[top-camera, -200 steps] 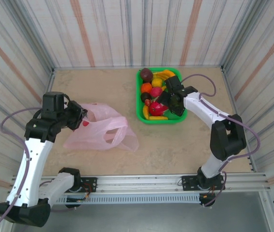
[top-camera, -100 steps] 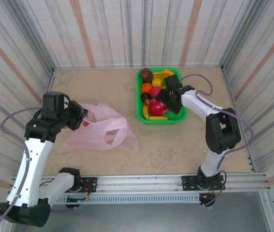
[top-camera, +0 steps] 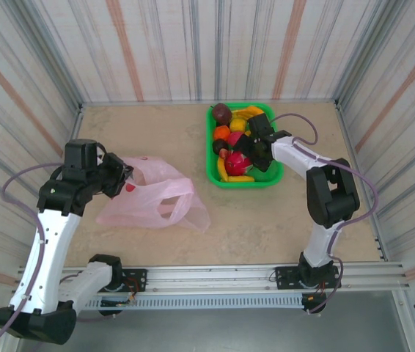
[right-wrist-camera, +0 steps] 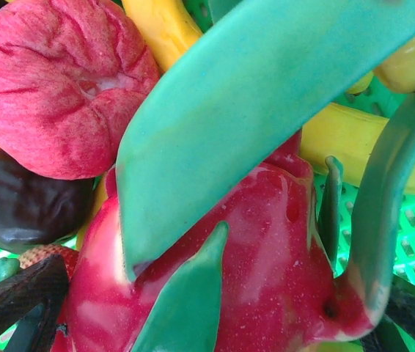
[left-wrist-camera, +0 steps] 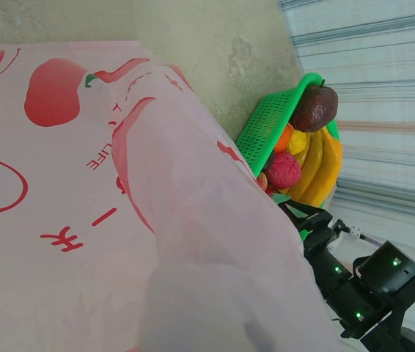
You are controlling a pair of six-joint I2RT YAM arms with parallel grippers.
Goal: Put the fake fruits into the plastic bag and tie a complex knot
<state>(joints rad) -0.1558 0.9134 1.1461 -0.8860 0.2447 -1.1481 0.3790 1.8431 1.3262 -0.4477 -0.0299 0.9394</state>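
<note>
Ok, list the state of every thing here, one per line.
Translucent pink plastic bag: lying crumpled on the table, untied.
Green plastic mesh basket: upright, full of fake fruits.
Pink dragon fruit with green scales: in the basket, ungripped.
Left gripper: shut on the bag.
Right gripper: open, over the dragon fruit.

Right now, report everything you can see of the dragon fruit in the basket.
The dragon fruit looks like glossy red-pink plastic, finely speckled, with long green scales curling off it. It lies in the green basket, towards its near side, next to the yellow bananas, a dark round fruit and a wrinkled pink one. The open right gripper straddles it. Whether its fingers touch the fruit I cannot tell.
</note>
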